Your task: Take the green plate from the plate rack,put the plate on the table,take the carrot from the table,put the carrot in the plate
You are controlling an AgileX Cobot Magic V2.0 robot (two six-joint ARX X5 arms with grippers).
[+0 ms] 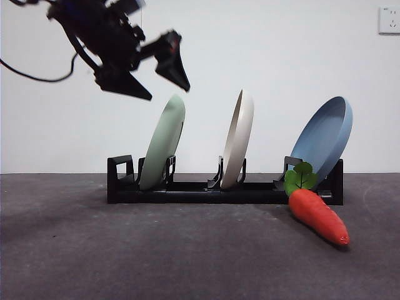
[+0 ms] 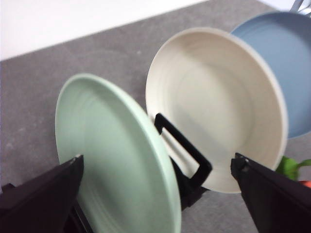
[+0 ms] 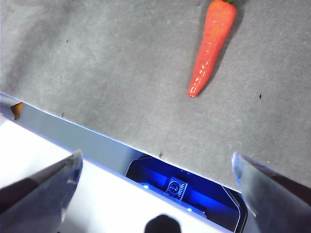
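Two tools here: left tool [image 1: 161, 80] hangs spread wide just above the green plate [image 1: 162, 142], which stands in the plate rack [image 1: 187, 192]; right tool [image 3: 155, 170], also spread, is well back from the carrot [image 3: 213, 43] on the table [image 1: 125, 250].

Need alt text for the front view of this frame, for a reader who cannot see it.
An open black left gripper hangs just above the top rim of the green plate, which stands on edge in a black plate rack beside a cream plate and a blue plate. A carrot lies on the grey table by the rack's blue-plate end.
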